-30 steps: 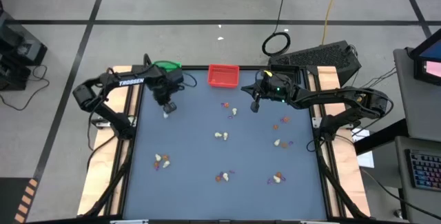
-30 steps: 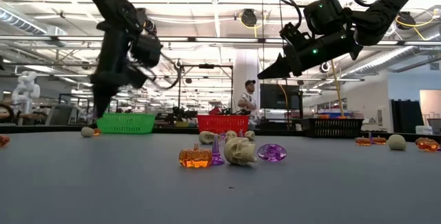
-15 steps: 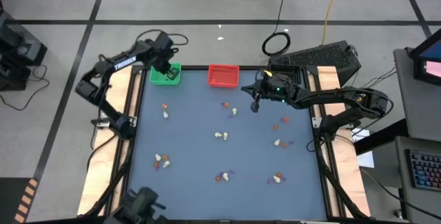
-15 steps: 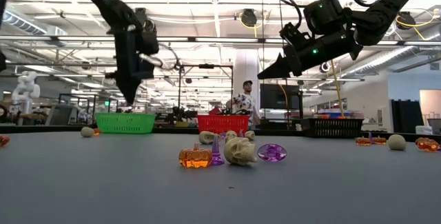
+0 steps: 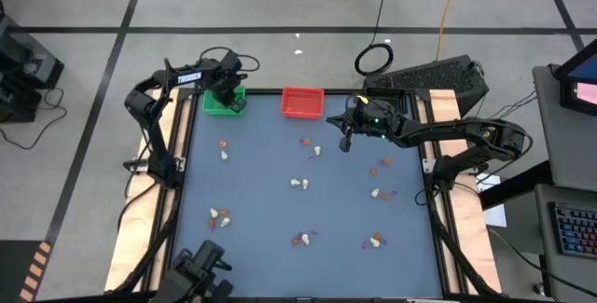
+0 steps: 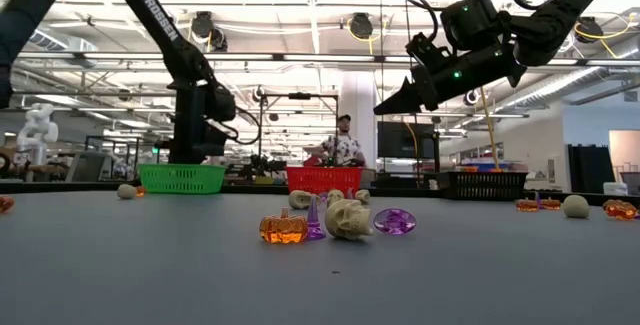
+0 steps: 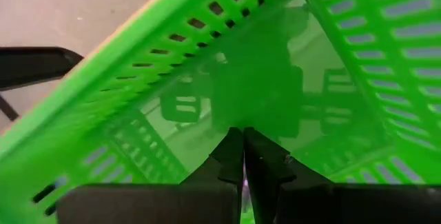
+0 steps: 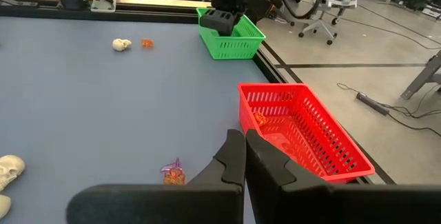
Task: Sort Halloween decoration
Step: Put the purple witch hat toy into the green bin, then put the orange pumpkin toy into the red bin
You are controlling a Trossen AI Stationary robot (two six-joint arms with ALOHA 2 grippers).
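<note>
Hovering left tool [image 7: 242,156] (closed) over green tray [image 7: 358,58]

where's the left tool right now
In the high view the left tool is over the green tray at the table's far left corner, beside the red tray; its wrist view looks down into the green tray.

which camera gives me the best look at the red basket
The right wrist view: the red basket fills the foreground, showing its mesh walls and an orange trinket inside. The high view shows it small at the table's far edge; the low view shows only its side. The left wrist view misses it.
</note>
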